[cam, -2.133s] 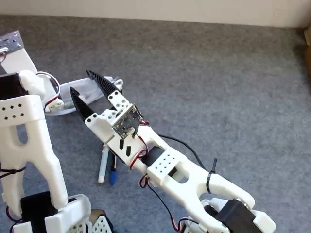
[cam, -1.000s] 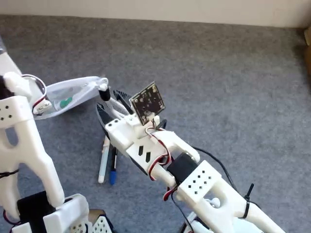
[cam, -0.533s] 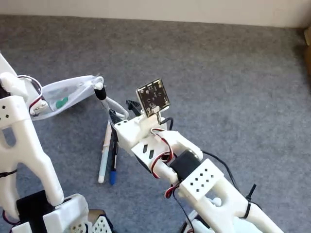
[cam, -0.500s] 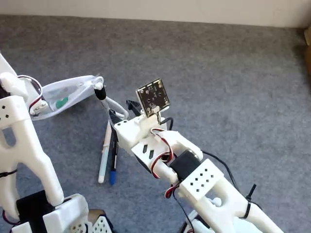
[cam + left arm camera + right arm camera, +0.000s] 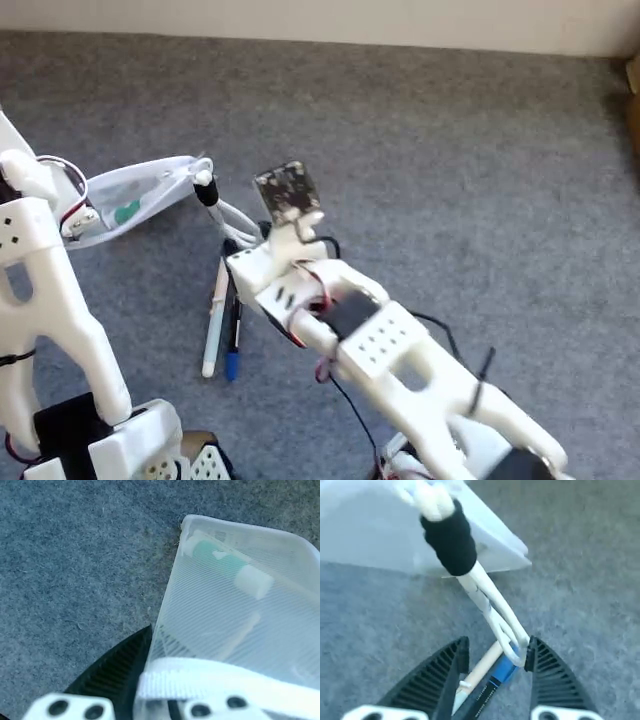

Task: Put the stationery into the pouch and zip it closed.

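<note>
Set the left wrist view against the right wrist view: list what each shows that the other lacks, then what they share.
Left wrist, not right: a green-and-white tube inside the translucent mesh pouch. Right wrist, not left: the open right gripper around the end of a white cord loop with a black sleeve, and a white pen and a blue pen lying beneath. Both: that pouch and the grey carpet.

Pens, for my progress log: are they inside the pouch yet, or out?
Out. Both pens lie on the grey carpet beside the pouch, below the right gripper.
</note>
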You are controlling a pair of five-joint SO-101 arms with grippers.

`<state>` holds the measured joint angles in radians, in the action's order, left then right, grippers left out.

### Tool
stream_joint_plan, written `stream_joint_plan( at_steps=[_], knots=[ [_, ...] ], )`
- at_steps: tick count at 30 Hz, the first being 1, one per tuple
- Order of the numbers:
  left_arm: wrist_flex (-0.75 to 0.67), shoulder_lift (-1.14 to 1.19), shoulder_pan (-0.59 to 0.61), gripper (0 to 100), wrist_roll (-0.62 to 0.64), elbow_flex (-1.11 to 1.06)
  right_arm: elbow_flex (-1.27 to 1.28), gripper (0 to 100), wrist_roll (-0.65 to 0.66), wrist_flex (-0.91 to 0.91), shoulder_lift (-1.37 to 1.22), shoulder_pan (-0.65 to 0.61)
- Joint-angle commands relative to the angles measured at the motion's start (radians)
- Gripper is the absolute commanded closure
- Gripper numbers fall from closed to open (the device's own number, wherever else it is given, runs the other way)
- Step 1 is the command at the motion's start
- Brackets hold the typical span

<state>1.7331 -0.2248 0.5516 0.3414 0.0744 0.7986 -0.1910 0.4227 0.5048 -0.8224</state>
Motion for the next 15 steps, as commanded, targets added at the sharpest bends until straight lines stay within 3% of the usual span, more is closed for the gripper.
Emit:
stream_joint_plan(
  at_steps=[1,5,10,15],
  knots=[
    [-0.015,0.005,0.030,99,0.014,-0.002,-0.113,82.2,-0.014,0.002,-0.093,0.013],
    [-0.015,0.005,0.028,99,0.014,-0.002,-0.133,82.2,-0.017,0.002,-0.163,0.007],
    [-0.015,0.005,0.025,99,0.014,-0.002,-0.188,82.2,-0.126,0.012,-0.255,0.007],
    [-0.015,0.005,0.025,99,0.014,-0.002,-0.341,82.2,-0.196,0.163,-0.401,0.007]
  ],
)
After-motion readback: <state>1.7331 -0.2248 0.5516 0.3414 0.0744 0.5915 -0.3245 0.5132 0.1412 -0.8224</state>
